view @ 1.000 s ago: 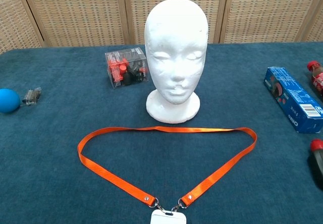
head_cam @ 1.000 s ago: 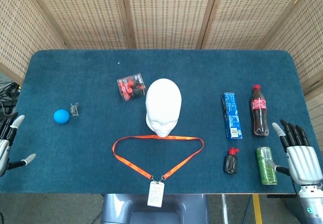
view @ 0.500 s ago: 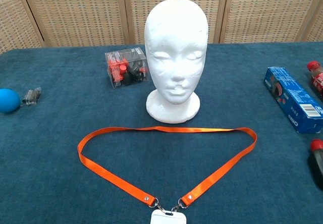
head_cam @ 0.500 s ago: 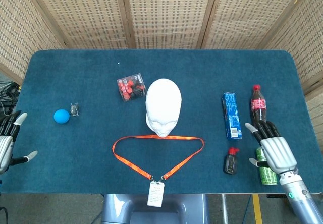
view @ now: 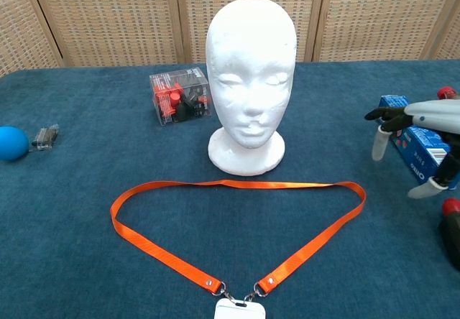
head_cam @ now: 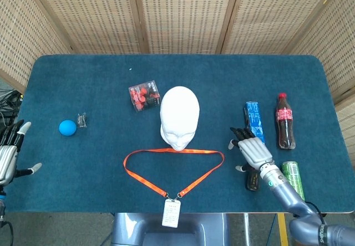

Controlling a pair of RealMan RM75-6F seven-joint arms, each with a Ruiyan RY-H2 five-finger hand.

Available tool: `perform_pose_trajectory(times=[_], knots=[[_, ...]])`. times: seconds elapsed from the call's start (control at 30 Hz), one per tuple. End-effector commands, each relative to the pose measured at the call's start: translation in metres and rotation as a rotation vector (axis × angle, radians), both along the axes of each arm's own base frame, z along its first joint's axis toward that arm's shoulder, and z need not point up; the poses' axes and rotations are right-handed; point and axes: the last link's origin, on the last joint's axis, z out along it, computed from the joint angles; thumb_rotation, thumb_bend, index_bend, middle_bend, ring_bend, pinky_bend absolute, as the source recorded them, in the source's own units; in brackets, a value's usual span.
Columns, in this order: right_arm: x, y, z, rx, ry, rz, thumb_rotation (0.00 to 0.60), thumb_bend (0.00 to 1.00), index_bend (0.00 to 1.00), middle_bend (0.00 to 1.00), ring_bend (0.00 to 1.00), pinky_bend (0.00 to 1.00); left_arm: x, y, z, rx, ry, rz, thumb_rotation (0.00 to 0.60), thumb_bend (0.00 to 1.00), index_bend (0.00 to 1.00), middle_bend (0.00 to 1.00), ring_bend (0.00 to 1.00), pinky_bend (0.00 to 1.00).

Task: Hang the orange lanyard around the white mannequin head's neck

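Orange lanyard (head_cam: 173,170) flat on table in front of mannequin head (head_cam: 179,116), right hand (head_cam: 250,149) spread and empty right of it, left hand (head_cam: 8,156) released far left.

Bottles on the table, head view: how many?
2. The cola bottle lies far right; a small dark red-capped bottle sits near the front edge, partly hidden under the right hand.
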Motion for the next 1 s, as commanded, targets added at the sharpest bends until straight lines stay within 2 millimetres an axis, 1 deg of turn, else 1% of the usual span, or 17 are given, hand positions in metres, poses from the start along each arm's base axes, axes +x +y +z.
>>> perform_pose_trajectory(times=[0.03, 0.23, 0.37, 0.6, 0.73, 1.0], knots=[[0.016, -0.007, -0.024, 0.032, 0.012, 0.004, 0.6, 0.38, 0.42, 0.0, 0.0, 0.0, -0.001, 0.0, 0.001, 0.0, -0.001, 0.002, 0.6, 0.0, 0.0, 0.0, 0.0, 0.0], [0.028, -0.015, -0.045, 0.03, 0.039, -0.022, 0.6, 0.42, 0.44, 0.0, 0.0, 0.0, -0.002, 0.0, 0.003, 0.003, -0.01, 0.002, 0.6, 0.0, 0.0, 0.0, 0.0, 0.0], [0.035, -0.018, -0.056, 0.017, 0.068, -0.024, 0.6, 0.43, 0.45, 0.0, 0.0, 0.0, -0.003, 0.0, 0.006, 0.01, -0.018, 0.005, 0.6, 0.0, 0.0, 0.0, 0.0, 0.0], [0.037, -0.022, -0.064, -0.007, 0.105, -0.016, 0.6, 0.46, 0.46, 0.0, 0.0, 0.0, -0.005, 0.001, 0.007, 0.01, -0.025, 0.009, 0.6, 0.0, 0.0, 0.0, 0.0, 0.0], [0.035, -0.024, -0.071, -0.013, 0.142, -0.014, 0.6, 0.47, 0.48, 0.0, 0.0, 0.0, -0.005, 0.001, 0.007, 0.008, -0.026, 0.009, 0.6, 0.0, 0.0, 0.0, 0.0, 0.0], [0.033, -0.027, -0.078, -0.019, 0.147, -0.028, 0.6, 0.55, 0.51, 0.0, 0.0, 0.0, -0.005, 0.002, 0.007, 0.008, -0.027, 0.014, 0.6, 0.0, 0.0, 0.0, 0.0, 0.0]])
